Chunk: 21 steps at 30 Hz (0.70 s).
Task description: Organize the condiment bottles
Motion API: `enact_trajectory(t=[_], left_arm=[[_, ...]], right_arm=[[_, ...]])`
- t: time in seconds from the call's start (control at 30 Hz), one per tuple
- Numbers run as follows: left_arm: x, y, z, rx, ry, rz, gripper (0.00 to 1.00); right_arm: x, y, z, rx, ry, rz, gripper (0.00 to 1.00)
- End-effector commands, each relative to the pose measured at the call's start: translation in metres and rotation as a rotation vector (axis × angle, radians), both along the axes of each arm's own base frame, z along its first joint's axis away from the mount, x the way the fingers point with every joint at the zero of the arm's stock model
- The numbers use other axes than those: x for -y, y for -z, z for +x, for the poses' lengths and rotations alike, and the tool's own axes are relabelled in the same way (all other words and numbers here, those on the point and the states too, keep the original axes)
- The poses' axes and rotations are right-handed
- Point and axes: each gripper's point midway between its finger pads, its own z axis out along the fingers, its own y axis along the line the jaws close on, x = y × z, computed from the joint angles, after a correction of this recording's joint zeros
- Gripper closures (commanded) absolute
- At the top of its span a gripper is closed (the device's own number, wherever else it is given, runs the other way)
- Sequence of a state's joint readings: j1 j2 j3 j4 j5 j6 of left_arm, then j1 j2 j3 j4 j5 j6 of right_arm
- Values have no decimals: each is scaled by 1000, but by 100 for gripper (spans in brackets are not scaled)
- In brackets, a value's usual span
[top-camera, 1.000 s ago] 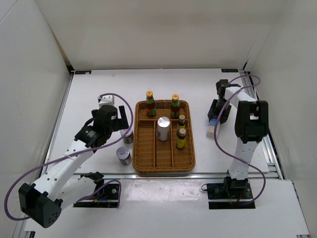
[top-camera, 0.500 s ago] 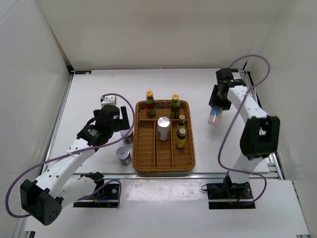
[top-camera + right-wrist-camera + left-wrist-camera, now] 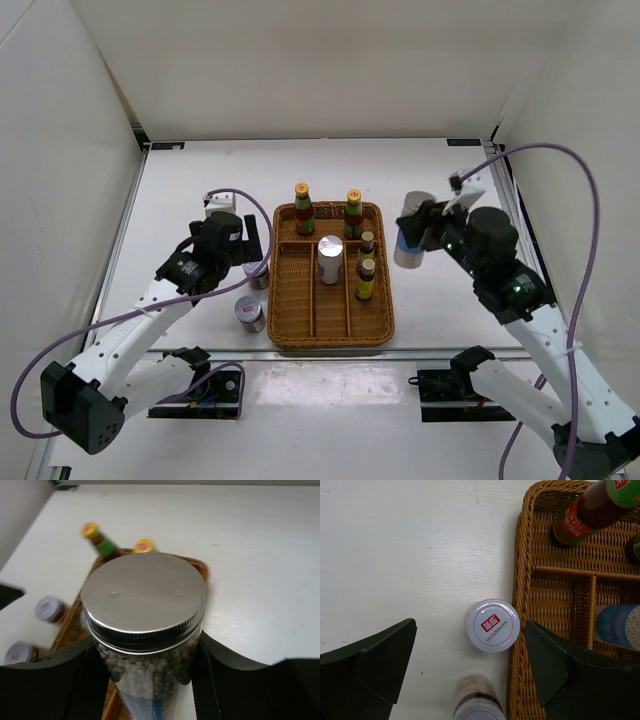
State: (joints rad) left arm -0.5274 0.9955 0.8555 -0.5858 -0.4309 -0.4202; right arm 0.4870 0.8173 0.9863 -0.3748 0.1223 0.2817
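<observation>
here the right gripper (image 3: 145, 685) was closed partway on a silver-lidded jar (image 3: 144, 610) filled with pale beads, one finger pressed to each side of its glass. from above, that jar showed just right of the wicker tray (image 3: 330, 335), near its far end. the left gripper (image 3: 470, 645) was spread wide and held nothing. a white-capped jar (image 3: 492, 625) stood on the table (image 3: 395, 555) between its fingers, touching neither, just beside the tray's left rim, with a second jar (image 3: 476, 707) close by. inside the tray stood two tall yellow-capped bottles (image 3: 304, 208) at the far end, two small dark bottles (image 3: 365, 278) on the right, and another silver-lidded jar (image 3: 330, 260) in the middle compartment.
</observation>
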Motion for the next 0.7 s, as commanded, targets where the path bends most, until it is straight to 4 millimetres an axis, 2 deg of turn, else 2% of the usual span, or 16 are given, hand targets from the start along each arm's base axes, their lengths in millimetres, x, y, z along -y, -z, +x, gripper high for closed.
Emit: enact_trajectory(t=[0.0, 0.07, 0.1, 0.13, 0.17, 0.33, 0.37, 0.43, 0.47, 0.5, 0.53, 0.57, 0.6, 0.63, 0.67], left_arm=[[-4, -12, 1, 40, -31, -10, 0], [-6, -12, 1, 43, -38, -5, 0], [-6, -12, 1, 43, -38, -5, 0], [-7, -12, 2, 47, -50, -8, 0], [-9, -13, 2, 51, -60, -1, 0], [-16, -13, 3, 83, -93, 8, 0], [-16, -13, 3, 83, -93, 8, 0], [-17, -17, 0, 106, -94, 1, 0], [-17, -14, 1, 118, -88, 3, 0], [-17, -14, 1, 128, -83, 6, 0], [-18, -18, 1, 151, -79, -1, 0], [-19, -12, -1, 153, -74, 6, 0], [-19, -17, 1, 185, -64, 6, 0], [-22, -22, 0, 217, -70, 0, 0], [-20, -24, -1, 236, -57, -3, 0]], right_arm=[[-62, -31, -25, 196, -330, 103, 100], [-81, -22, -41, 208, -425, 105, 100], [-96, -29, -55, 239, -495, 114, 100], [-103, -31, -63, 269, -536, 95, 100], [-114, -26, -76, 276, -587, 78, 100], [-151, -16, -95, 344, -708, 3, 100], [-162, -7, -103, 331, -746, -1, 100], [-174, -4, -104, 355, -753, 18, 100], [-180, 18, -102, 324, -754, -7, 100], [-184, 26, -103, 313, -754, 1, 100], [-190, 21, -101, 330, -745, 53, 100], [-195, 31, -99, 310, -743, 63, 100], [-193, 45, -92, 285, -695, 62, 100], [-197, 41, -93, 299, -683, 97, 100], [-200, 46, -90, 293, -661, 88, 100]])
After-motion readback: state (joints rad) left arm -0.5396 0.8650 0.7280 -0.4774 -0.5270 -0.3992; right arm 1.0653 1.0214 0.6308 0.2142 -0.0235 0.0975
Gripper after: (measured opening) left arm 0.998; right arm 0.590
